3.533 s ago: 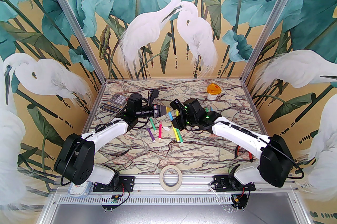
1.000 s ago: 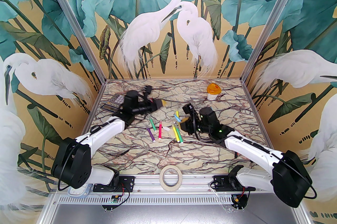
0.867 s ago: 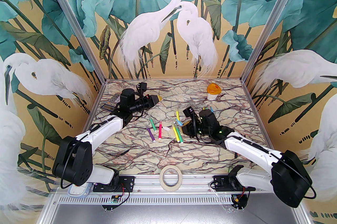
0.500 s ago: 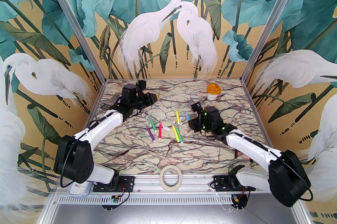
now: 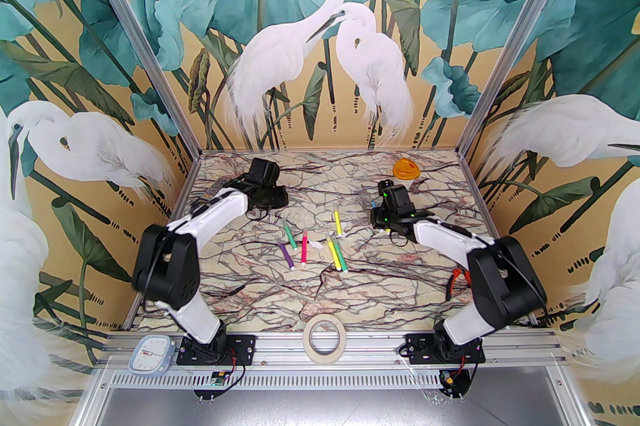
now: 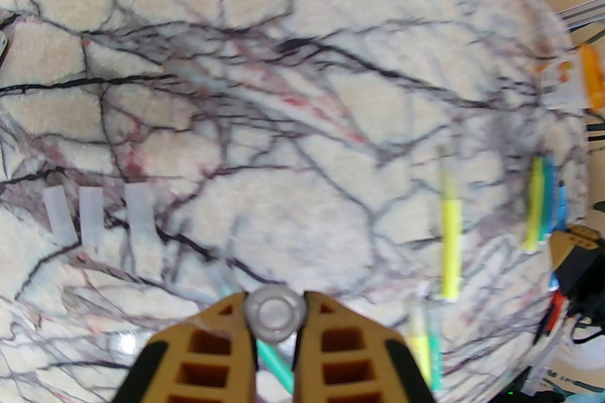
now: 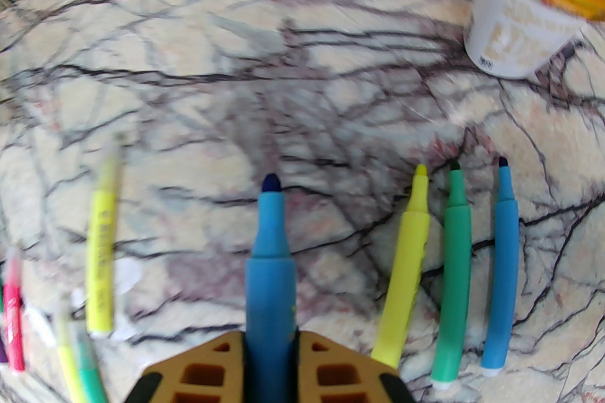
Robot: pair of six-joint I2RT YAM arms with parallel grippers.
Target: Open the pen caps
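Top view: pens (image 5: 304, 246) lie mid-counter (image 5: 350, 299). Both arms have moved slightly apart since a second ago.

Left wrist: left jaws clamped on a clear pen cap (image 6: 275, 313).

Right wrist: right jaws clamped on an uncapped blue pen (image 7: 270, 259). Print on the cup (image 7: 515, 37) is too blurred to read.

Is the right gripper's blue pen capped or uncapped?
Uncapped: the blue pen shows a bare dark tip; the left gripper pinches a clear cap.

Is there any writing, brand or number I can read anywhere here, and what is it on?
No text reads clearly.
White cup: orange lettering, too blurred.
Yellow pen: dark print along the barrel, too blurred.
Pale blue dial: markings too small.
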